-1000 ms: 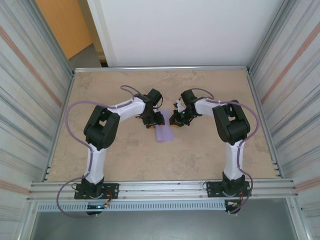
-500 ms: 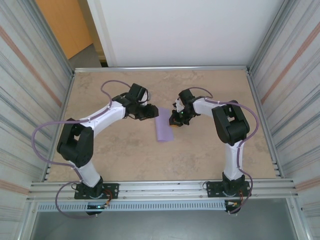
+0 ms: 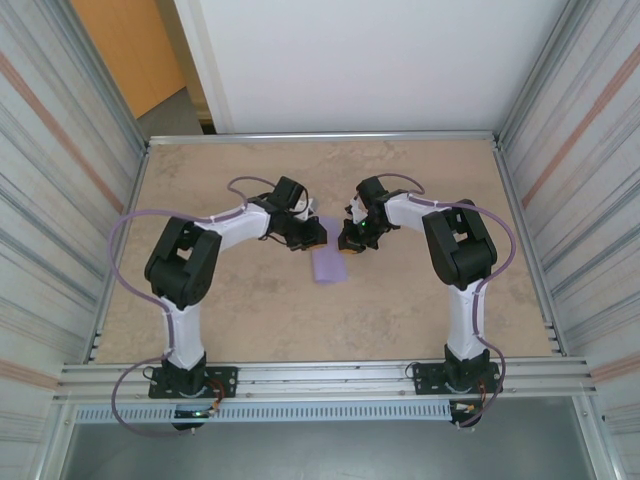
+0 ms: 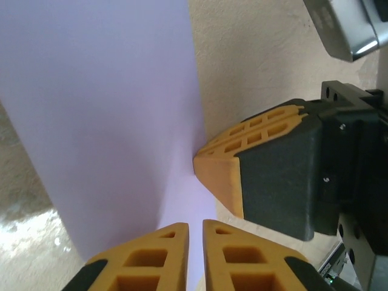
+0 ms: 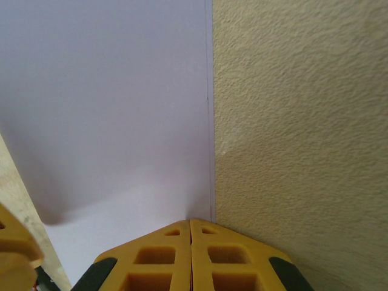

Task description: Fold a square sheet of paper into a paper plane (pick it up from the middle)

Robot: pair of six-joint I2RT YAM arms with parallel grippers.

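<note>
Lying flat near the middle of the table (image 3: pixel 420 300), the lilac sheet of paper (image 3: pixel 329 266) shows from above as an upright oblong. The left gripper (image 3: pixel 310 237) is at its 10 o'clock edge and the right gripper (image 3: pixel 347 243) at its 2 o'clock edge, the left raised above it and the right with its tip down on it. In the left wrist view the left pads are almost together, with lilac showing through the thin slit between them; they pinch no paper. The right pads are pressed fully together, holding nothing, their tip touching the sheet's straight edge where it meets the bare table.
</note>
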